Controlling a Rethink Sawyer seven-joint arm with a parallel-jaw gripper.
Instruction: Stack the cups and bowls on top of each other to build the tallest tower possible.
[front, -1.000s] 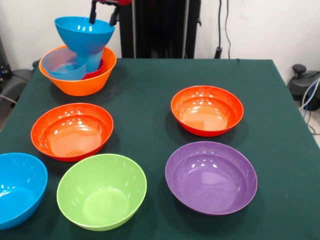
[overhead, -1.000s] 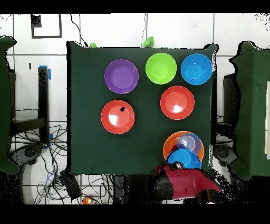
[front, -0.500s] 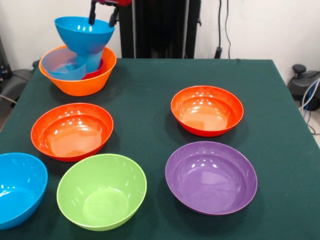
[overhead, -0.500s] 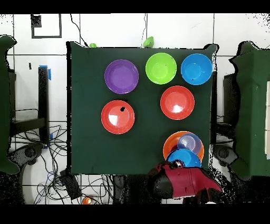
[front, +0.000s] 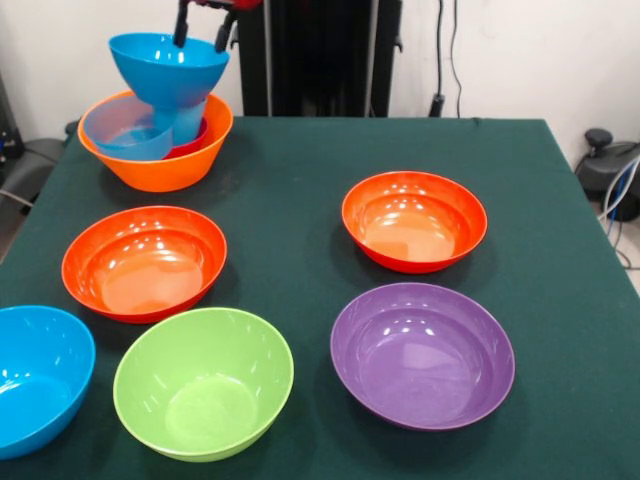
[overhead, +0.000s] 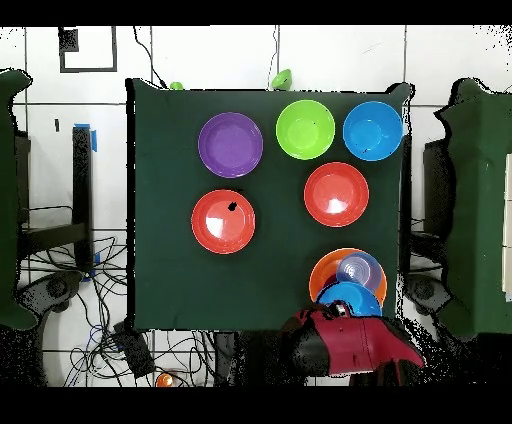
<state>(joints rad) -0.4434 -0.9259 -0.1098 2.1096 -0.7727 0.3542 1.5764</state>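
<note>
At the table's far left corner an orange bowl (front: 160, 165) (overhead: 322, 272) holds a light-blue cup (front: 188, 120), a small red cup (front: 198, 140) and a pale blue bowl (front: 118, 130) (overhead: 359, 268) lying tilted. A blue bowl (front: 167, 62) (overhead: 350, 298) rests upright on top of the light-blue cup. My gripper (front: 205, 27) hangs just above that bowl's far rim, open, its fingers (front: 181, 28) apart and holding nothing. Loose on the green cloth are two red-orange bowls (front: 145, 262) (front: 414, 220), a purple bowl (front: 422, 353), a lime green bowl (front: 203, 382) and a second blue bowl (front: 35, 378).
The red arm (overhead: 350, 345) reaches over the table edge beside the stack in the overhead view. The robot's black column (front: 320, 55) stands behind the table. Cables and chairs lie on the floor around the table.
My gripper has lifted slightly above the blue bowl's rim. The bowls and cups have not moved.
</note>
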